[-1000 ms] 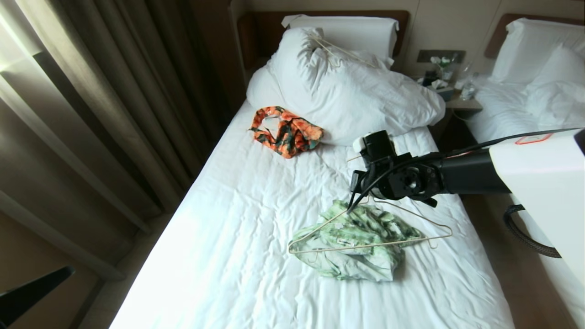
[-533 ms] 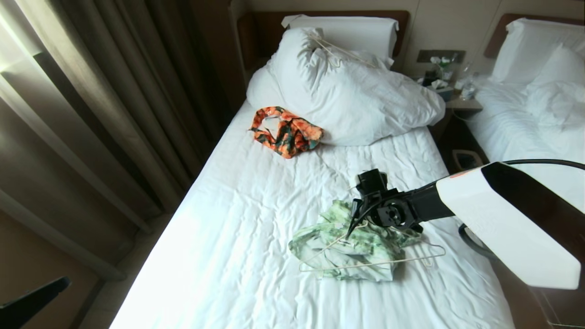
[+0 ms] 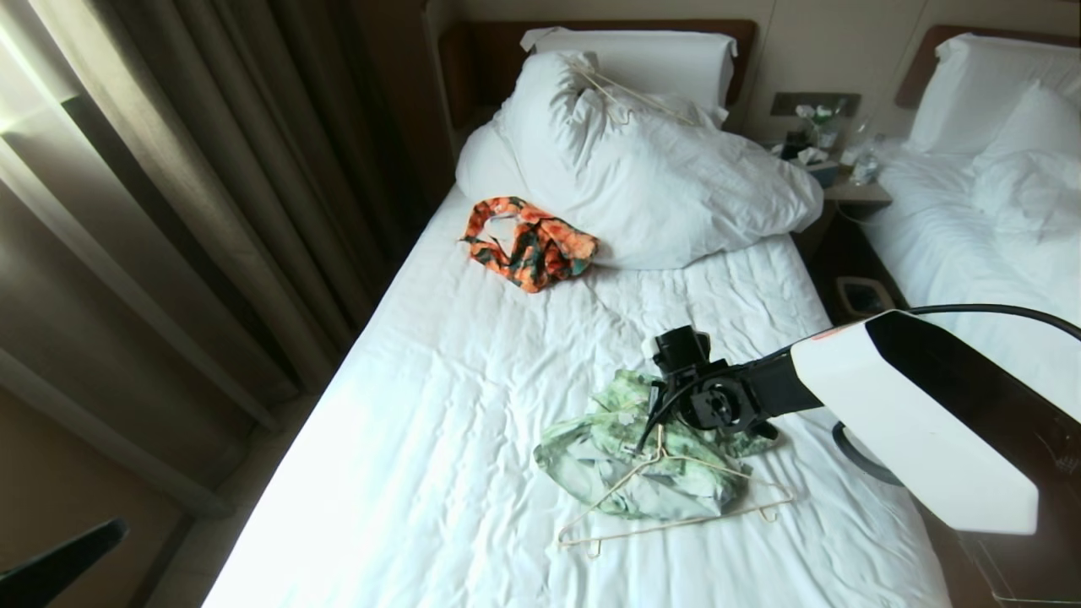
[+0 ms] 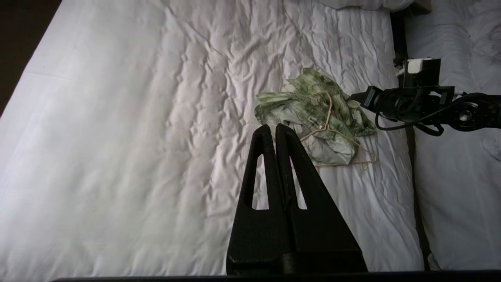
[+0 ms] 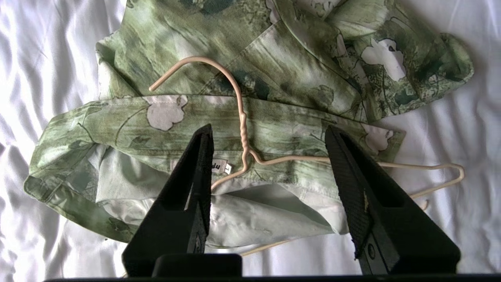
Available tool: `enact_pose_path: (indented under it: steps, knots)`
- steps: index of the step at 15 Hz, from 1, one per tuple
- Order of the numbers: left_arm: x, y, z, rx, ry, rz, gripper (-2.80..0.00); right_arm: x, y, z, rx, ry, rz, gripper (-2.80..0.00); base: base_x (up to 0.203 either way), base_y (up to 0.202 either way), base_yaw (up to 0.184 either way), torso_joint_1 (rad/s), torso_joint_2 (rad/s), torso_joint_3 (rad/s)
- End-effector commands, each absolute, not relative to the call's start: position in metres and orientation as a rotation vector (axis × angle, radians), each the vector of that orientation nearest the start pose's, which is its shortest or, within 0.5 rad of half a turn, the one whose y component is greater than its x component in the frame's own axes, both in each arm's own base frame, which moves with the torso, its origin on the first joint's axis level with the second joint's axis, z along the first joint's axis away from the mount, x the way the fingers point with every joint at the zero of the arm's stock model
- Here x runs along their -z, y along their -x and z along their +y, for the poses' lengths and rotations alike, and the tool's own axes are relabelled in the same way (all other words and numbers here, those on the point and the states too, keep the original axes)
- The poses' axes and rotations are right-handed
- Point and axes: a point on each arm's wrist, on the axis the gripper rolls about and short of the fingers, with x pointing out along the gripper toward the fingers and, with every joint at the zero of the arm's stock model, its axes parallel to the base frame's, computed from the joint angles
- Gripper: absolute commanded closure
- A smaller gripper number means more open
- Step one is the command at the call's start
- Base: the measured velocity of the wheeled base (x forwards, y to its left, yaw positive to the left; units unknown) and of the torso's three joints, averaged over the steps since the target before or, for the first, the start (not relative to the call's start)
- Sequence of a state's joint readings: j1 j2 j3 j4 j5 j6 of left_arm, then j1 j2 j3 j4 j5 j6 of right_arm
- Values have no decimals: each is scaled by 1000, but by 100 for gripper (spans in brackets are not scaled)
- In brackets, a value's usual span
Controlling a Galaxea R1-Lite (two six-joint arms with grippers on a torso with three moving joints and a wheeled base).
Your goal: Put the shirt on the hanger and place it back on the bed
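The green flower-print shirt [image 3: 616, 460] [image 4: 289, 105] [image 5: 274, 58] lies crumpled on the bed [image 3: 456, 380] [image 4: 117, 137], towards its right side. The cream hanger [image 3: 676, 523] [image 4: 330, 111] [image 5: 243, 127] lies on the shirt; its hook rests on the collar and its bottom bar on the sheet. One hanger arm slips under the collar edge. My right gripper [image 3: 650, 435] [image 5: 268, 131] hovers just above the hanger's neck, open, holding nothing. My left gripper [image 4: 273, 127] is shut and empty, well above the bed and short of the shirt.
An orange, black and teal garment [image 3: 532, 241] lies further up the bed beside the bulky duvet [image 3: 676, 194], which bears another hanger [image 3: 629, 97]. Curtains [image 3: 169, 211] run along the left. A nightstand [image 3: 853, 190] and a second bed [image 3: 954, 228] stand at right.
My right arm came down onto the shirt with the hanger, then its gripper opened and let go. The hanger now lies lower and nearer the bed's foot.
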State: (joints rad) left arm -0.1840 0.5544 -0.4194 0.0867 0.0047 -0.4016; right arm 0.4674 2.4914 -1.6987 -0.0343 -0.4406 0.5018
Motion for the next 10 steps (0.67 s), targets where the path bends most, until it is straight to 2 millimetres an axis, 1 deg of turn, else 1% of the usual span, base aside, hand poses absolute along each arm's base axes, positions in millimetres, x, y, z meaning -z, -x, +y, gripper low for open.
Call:
enact_pose_path:
  steps: [1, 2, 3, 5, 6, 8, 10]
  knots:
    - [-186, -19, -3, 130, 384, 220, 0, -61, -431, 209, 141, -157, 651, -280, 0, 0, 0, 0, 0, 0]
    - [-186, -14, -2, 124, 383, 219, 0, -67, -426, 207, 140, -156, 651, -280, 0, 0, 0, 0, 0, 0]
    - [-185, -10, -1, 122, 383, 218, 0, -72, -422, 205, 141, -155, 652, 0, 0, 0, 0, 0, 0, 0]
    - [-182, 0, 0, 136, 388, 184, 0, -89, -411, 197, 143, -161, 643, 0, 0, 0, 0, 0, 0, 0]
    - [-181, 3, 1, 141, 394, 174, 0, -102, -405, 190, 146, -170, 628, 0, 0, 0, 0, 0, 0, 0]
    - [-184, 3, 1, 130, 428, 155, 0, -136, -386, 173, 152, -197, 588, 0, 0, 0, 0, 0, 0, 0]
    - [-197, 8, 3, 94, 437, 96, 0, -169, -358, 151, 163, -223, 546, 0, 0, 0, 0, 0, 0, 0]
